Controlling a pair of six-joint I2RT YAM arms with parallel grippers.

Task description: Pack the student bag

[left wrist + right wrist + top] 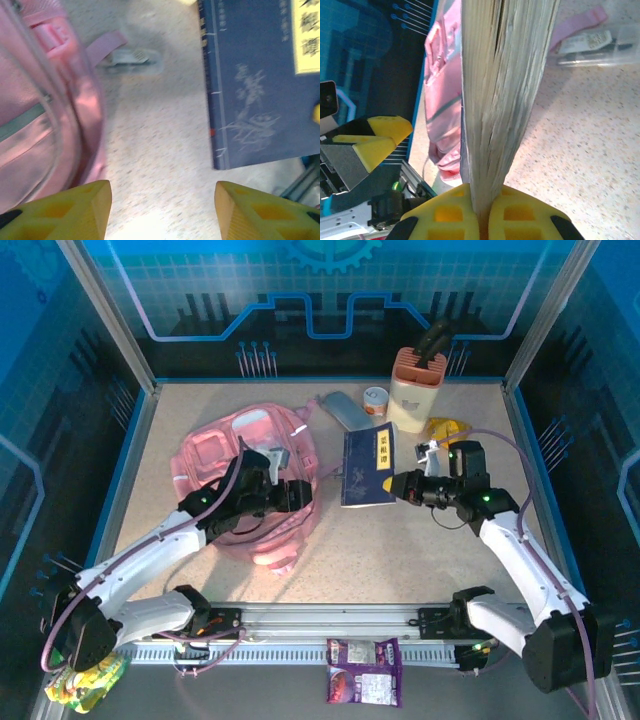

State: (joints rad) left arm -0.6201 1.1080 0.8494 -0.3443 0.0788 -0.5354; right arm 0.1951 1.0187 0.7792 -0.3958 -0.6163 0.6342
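Both stretched inward over my table point(400, 550), left gripper point(162, 200) spread wide beside the student bag point(40, 125), right gripper point(484, 197) clamped on the blue book point(505, 75).

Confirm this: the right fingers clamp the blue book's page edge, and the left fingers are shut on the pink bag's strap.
Wrong on the left: the left wrist view shows the left fingers open over bare table between the student bag and the blue book. The right fingers do clamp the book's pages.

Soft pink cloth student bag point(215, 455), matt paper book point(368, 466), speckled matt table point(400, 552)
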